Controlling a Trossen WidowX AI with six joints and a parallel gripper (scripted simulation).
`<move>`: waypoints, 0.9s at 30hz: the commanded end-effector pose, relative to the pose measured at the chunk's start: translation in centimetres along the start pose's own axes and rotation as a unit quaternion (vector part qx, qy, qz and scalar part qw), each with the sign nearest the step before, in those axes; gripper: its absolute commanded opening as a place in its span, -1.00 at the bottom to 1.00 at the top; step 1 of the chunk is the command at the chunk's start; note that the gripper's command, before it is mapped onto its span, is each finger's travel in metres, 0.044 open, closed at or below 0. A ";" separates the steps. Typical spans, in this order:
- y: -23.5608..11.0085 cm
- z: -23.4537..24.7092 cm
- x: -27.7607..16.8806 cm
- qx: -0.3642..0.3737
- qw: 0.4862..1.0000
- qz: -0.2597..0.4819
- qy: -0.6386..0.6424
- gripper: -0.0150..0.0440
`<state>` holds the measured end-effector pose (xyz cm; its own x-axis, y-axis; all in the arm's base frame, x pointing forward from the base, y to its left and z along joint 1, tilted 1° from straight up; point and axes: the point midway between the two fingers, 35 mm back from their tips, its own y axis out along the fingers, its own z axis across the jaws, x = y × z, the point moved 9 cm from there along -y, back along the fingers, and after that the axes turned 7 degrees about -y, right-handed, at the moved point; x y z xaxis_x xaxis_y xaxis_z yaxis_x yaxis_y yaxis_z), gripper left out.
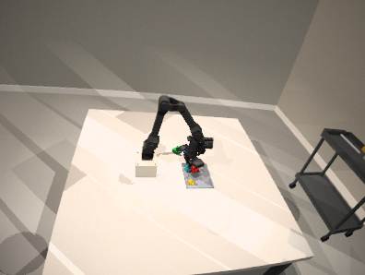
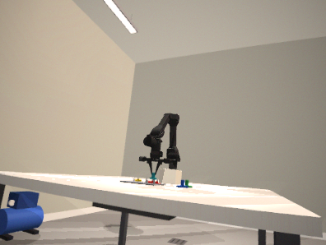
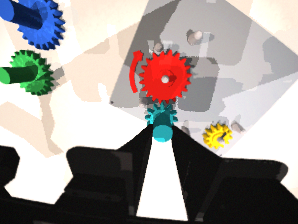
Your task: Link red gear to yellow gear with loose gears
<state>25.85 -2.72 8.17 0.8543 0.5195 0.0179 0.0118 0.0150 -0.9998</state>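
Note:
My gripper (image 3: 162, 128) (image 2: 153, 173) is shut on the upright stem of the small teal gear (image 3: 161, 115) (image 1: 187, 168) and holds it low over the grey board (image 3: 260, 65) (image 1: 205, 183). The teal gear's teeth are right beside the red gear (image 3: 162, 89) (image 1: 195, 170) (image 2: 151, 182); whether it is on a peg or flat is hidden. The small yellow gear (image 3: 212, 136) (image 1: 189, 182) (image 2: 137, 179) sits on the board, to the right of the gripper in the wrist view. The blue gear (image 3: 44, 26) (image 2: 183, 183) and green gear (image 3: 39, 76) (image 1: 176, 149) stand off the board.
Bare pegs show beyond the red gear, one peg (image 3: 194, 39) and a nearer peg (image 3: 158, 47). Another peg (image 3: 237, 126) is beside the yellow gear. A red arrow (image 3: 133, 72) lies beside the red gear. The arm's cream base block (image 1: 146, 171) is left of the board.

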 end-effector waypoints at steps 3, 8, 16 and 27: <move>1.3 0.0 -0.1 0.001 0.997 0.005 0.078 -0.49; 1.0 0.0 -0.1 0.001 0.994 0.005 0.105 -0.49; 1.1 0.0 0.0 0.001 0.999 0.005 0.038 -0.49; 1.3 0.0 -0.2 0.002 0.994 0.005 -0.111 -0.49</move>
<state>25.74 -2.69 7.03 0.7818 0.6234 0.0122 0.0035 0.0153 -0.9999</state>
